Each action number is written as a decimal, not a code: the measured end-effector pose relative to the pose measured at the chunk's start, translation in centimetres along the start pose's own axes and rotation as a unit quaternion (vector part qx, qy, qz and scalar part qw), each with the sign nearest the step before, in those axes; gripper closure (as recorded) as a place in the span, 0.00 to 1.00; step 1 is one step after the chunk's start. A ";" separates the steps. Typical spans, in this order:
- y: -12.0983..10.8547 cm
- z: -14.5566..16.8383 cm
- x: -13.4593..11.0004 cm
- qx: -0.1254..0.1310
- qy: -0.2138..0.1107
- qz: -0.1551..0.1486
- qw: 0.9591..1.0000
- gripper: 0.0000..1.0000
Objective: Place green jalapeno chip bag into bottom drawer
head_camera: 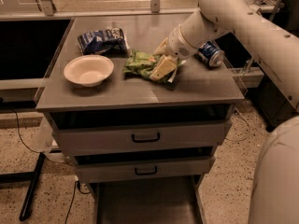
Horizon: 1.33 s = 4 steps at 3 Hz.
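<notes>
Tabletop (196, 88), seen from front. Green jalapeno chip bag (140, 63) lies flat near centre. Tool (163, 65) rests at bag's right end, touching it; whether wide, narrow or gripping cannot be told. Arm (224, 13) enters from back right corner. White bowl (88, 70) toward left edge. Blue-and-white snack bag (100, 40) behind bowl. Blue can (210, 55) on its side near right edge. Bottom drawer (145, 204) pulled open below two upper drawers (145, 137), holding nothing visible.

My gripper (162, 69) rests on the chip bag (139, 63), middle of the counter (140, 91); bowl (88, 70) left, snack bag (102, 40) behind the bowl, can (210, 55) right, bottom drawer (145, 206) below.
</notes>
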<state>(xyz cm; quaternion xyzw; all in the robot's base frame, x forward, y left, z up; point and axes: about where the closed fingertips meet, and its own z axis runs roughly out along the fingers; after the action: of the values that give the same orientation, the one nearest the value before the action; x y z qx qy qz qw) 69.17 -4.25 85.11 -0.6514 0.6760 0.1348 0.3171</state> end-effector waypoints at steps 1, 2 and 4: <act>0.0 0.0 0.0 0.000 0.000 0.000 1.000 0.65; 0.0 0.0 0.0 0.000 0.000 0.000 1.000 0.88; 0.5 -0.2 0.0 0.000 0.000 -0.002 1.000 1.00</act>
<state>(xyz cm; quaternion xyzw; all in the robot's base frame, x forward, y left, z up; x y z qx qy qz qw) 68.59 -4.35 85.12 -0.6525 0.6748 0.1345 0.3175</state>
